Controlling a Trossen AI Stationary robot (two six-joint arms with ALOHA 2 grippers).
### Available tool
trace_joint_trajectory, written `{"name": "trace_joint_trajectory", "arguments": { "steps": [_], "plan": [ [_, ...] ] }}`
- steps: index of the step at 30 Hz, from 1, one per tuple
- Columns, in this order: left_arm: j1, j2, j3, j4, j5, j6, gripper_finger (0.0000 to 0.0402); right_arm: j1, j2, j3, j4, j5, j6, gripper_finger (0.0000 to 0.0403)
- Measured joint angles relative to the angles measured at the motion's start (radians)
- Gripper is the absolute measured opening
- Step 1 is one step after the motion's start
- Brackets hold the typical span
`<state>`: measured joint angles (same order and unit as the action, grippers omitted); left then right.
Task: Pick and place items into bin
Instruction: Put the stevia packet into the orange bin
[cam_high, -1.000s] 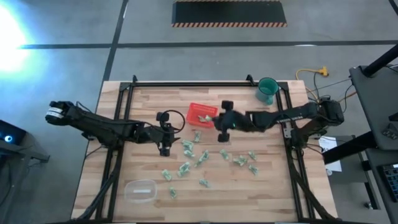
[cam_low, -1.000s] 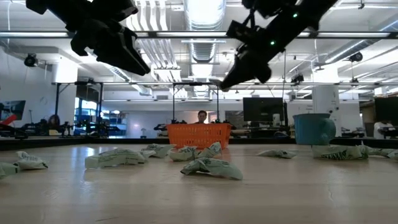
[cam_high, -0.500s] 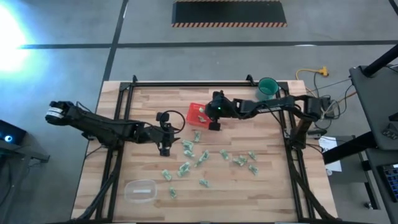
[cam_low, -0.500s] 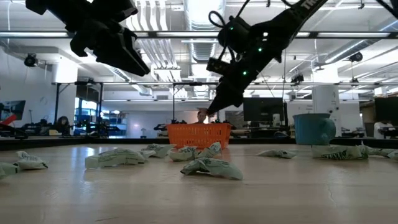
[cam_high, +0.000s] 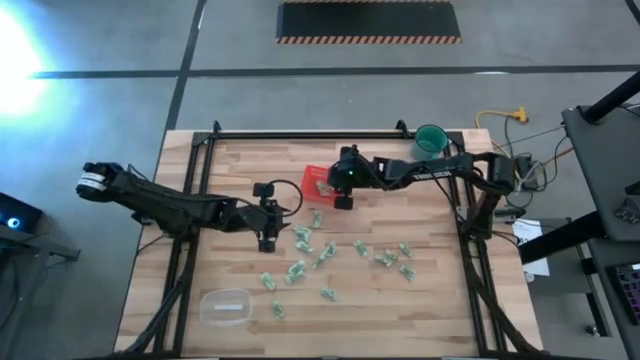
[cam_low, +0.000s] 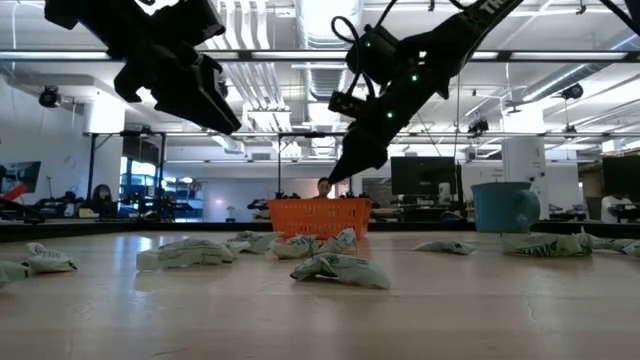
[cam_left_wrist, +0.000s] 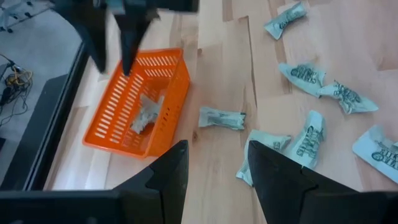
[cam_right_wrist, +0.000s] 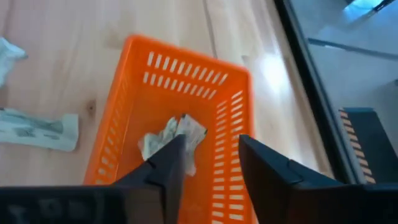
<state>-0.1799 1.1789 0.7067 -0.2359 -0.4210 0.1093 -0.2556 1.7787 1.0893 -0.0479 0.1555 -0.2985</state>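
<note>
Right gripper above bin, jaws parted and empty, two items lying inside bin, left gripper over bench, jaws released, holding nothing

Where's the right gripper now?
In the high view the right gripper hangs over the red bin, jaws open, two wrappers lying inside below it.

The bin, a small orange-red tray with slotted low walls, sits flat on the counter with two crumpled pale wrappers lying inside it. The other pale-green and white wrappers lie scattered nearby on the wood
</note>
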Motion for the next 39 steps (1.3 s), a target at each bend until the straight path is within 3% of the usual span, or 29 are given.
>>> {"name": "trace_joint_trajectory", "arguments": {
  "steps": [4,9,14,25,32,39],
  "plan": [
    [0.0,0.037,0.0,-0.002,0.032,-0.026,0.015,0.02,-0.051,-0.009,-0.024,-0.004,-0.004,0.0165],
    [0.001,0.108,0.0,0.0,0.148,-0.025,0.015,0.076,-0.133,-0.01,-0.163,-0.022,-0.016,0.0175],
    [0.002,0.182,0.0,0.024,0.153,-0.025,0.015,0.144,-0.224,-0.037,-0.273,-0.079,0.016,0.0169],
    [0.018,0.3,0.015,0.117,0.158,-0.017,0.015,0.305,-0.46,-0.263,-0.205,-0.087,0.062,0.0149],
    [0.032,0.386,0.028,0.128,0.179,0.003,0.015,0.333,-0.613,-0.337,-0.172,-0.076,0.11,0.0138],
    [0.043,0.416,0.034,0.156,0.179,0.028,0.015,0.35,-0.682,-0.383,-0.118,-0.075,0.108,0.0135]
  ]
}}
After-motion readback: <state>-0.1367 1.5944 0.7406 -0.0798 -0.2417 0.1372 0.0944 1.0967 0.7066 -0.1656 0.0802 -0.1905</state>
